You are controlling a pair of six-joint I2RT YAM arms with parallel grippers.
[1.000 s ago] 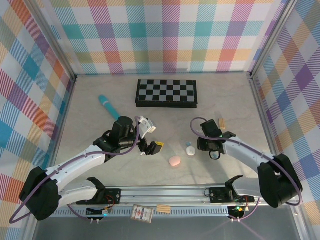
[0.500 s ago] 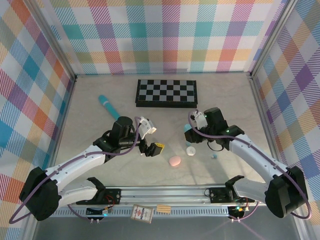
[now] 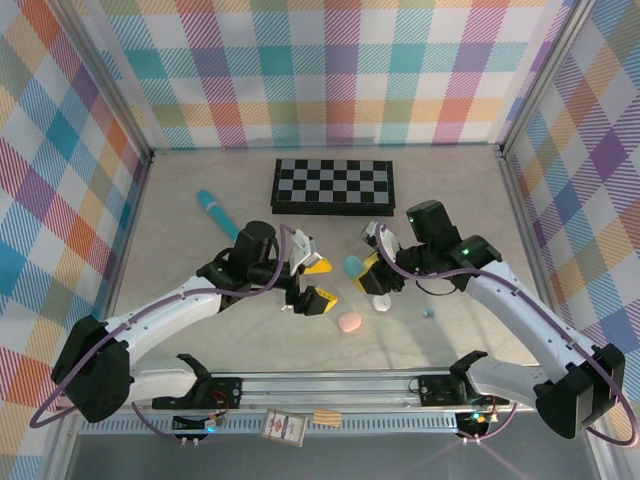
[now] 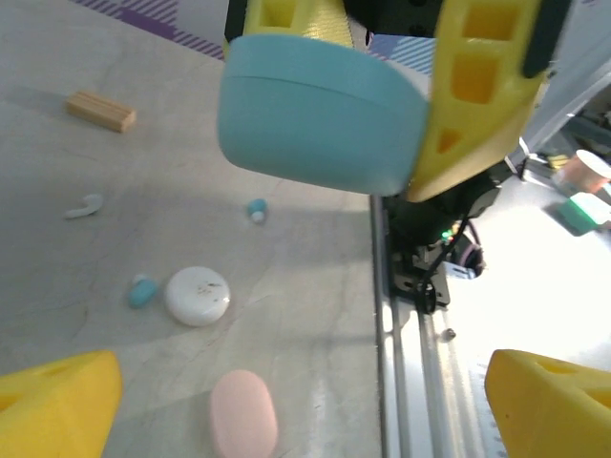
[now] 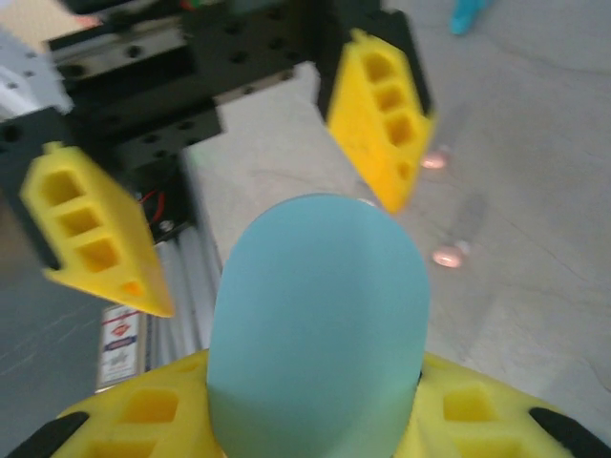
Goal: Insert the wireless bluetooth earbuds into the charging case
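My right gripper [image 3: 364,268] is shut on a teal pebble-shaped charging case [image 3: 352,265], held above the table. In the right wrist view the case [image 5: 320,315] stands between my yellow fingers [image 5: 143,420]. My left gripper [image 3: 318,283] is open just left of it, its jaws facing the case [image 4: 320,124] without touching. On the table lie a blue earbud [image 4: 256,210], a teal earbud [image 4: 142,291], a white earbud [image 4: 84,205] and two pinkish earbuds [image 5: 449,255]. The blue earbud [image 3: 428,312] lies right of the grippers.
A pink case [image 3: 349,322] and a round white case [image 3: 381,302] lie below the grippers. A folded chessboard [image 3: 335,185] sits at the back, a teal pen-like stick [image 3: 215,212] at the back left, a small wooden block [image 4: 100,111] to the right. The rail [image 3: 330,385] runs along the near edge.
My right gripper rose from the table with the teal case and carried it left toward the left gripper. The left gripper shifted slightly right and up, still open.
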